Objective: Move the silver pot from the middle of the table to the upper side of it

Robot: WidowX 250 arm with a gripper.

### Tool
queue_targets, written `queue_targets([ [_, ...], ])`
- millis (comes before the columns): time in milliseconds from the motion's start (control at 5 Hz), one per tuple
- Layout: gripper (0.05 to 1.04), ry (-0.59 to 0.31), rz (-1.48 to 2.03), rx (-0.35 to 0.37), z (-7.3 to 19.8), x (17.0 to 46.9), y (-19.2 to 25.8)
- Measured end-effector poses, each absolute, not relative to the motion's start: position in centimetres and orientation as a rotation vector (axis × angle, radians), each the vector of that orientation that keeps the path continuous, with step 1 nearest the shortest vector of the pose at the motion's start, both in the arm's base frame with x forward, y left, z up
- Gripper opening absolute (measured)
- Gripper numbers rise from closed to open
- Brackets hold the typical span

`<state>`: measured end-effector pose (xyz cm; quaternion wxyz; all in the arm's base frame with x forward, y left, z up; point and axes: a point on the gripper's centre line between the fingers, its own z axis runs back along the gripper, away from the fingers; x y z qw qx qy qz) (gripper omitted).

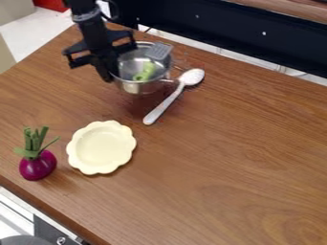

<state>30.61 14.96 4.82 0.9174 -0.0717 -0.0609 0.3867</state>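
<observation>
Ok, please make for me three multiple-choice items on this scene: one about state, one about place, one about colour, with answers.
1. How does the pot stand?
A) upside down
B) upright, uncovered
C) under a lid

2. Where is the spoon?
A) on the table, beside the pot
B) inside the pot
C) off the table

3. What colour is the plate?
A) red
B) blue
C) cream

1 B: its inside is visible.
2 A: it lies on wood, outside the pot.
3 C: its surface looks pale cream.

My arm is black and blocky, perhaps with a looping dark cable; my black hand has angular side brackets.
</observation>
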Motion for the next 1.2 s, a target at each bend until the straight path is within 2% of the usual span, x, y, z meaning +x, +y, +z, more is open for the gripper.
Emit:
queue_targets([
  [400,0.055,-0.116,0.799,-0.145,3.5,31.0,18.9],
  [1200,0.055,-0.097,0.704,-0.118,0.1,30.1,17.8],
])
